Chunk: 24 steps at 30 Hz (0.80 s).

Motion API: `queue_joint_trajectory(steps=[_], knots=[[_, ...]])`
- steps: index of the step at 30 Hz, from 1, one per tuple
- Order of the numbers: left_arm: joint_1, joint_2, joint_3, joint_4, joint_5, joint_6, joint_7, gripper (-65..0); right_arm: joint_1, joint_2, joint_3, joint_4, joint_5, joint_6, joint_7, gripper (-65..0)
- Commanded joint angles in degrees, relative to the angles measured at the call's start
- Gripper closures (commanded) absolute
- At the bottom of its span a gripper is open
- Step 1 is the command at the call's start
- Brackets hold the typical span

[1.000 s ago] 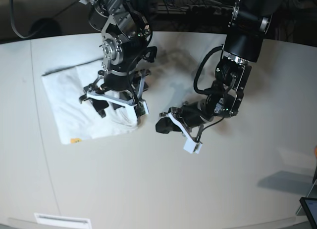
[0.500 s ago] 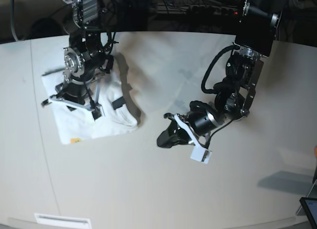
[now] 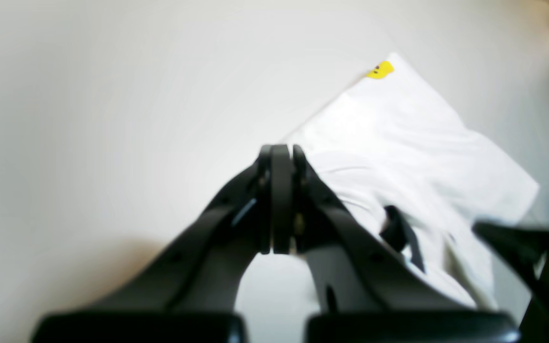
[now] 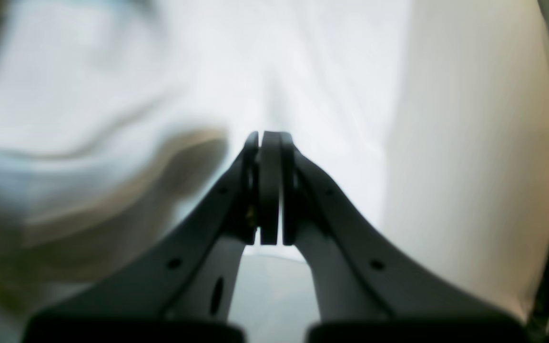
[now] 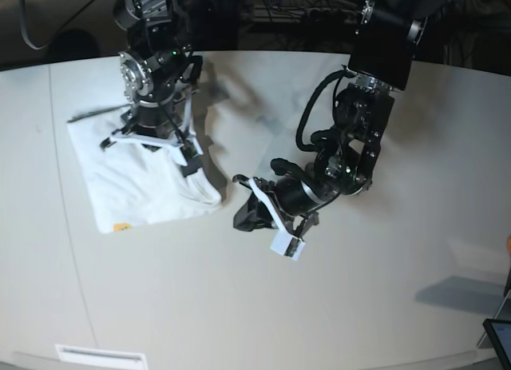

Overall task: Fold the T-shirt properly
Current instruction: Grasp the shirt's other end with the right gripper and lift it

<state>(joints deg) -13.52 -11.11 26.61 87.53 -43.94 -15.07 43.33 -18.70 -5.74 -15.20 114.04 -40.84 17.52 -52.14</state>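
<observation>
Table [image 5: 239, 306], left gripper [image 5: 243, 214] nearer T-shirt [image 5: 136, 186] — right gripper [image 5: 164, 146] closed

I see my right gripper [image 5: 188, 164], wide open a second ago, now closed and hanging over the T-shirt [image 5: 136, 186]. My left gripper [image 5: 244, 216] has swung closer to the shirt's lower corner, well above the bench [image 5: 359, 306].
</observation>
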Motion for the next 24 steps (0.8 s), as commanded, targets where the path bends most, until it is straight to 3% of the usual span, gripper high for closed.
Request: queue_joint_trajectory(steps=[1,6,9,13,18,24], knots=[[-1.38,-0.01,-0.37,0.43,-0.76,-0.36,-1.35,0.0,0.19,-0.20,-1.11,0.91,-0.79,-0.51,0.84,-0.4],[-1.12,-0.36,-0.46,-0.01,-0.76,-0.36,-1.35,0.0,-1.74,-0.37,-3.74,0.82,-0.79,-0.60,0.84,-0.4],[0.02,-0.36,-3.97,-0.10,-0.76,-0.36,-1.18,0.0,-2.62,-0.46,-3.92,0.73,-0.17,-0.68,0.84,-0.4],[1.08,-0.45,-8.54,-0.10,-0.76,-0.36,-1.00,0.0,-4.55,-0.46,-3.66,0.64,6.25,-0.77,0.76,-0.4],[0.99,-1.94,-9.51,-0.10,-0.76,-0.36,1.28,0.0,-7.72,-0.46,-3.74,0.03,11.17,-0.77,1.02,-0.4],[1.17,-2.03,-9.51,-0.01,-0.76,-0.36,1.28,0.0,-8.69,-0.11,-3.83,0.55,8.44,-0.86,0.84,-0.4]])
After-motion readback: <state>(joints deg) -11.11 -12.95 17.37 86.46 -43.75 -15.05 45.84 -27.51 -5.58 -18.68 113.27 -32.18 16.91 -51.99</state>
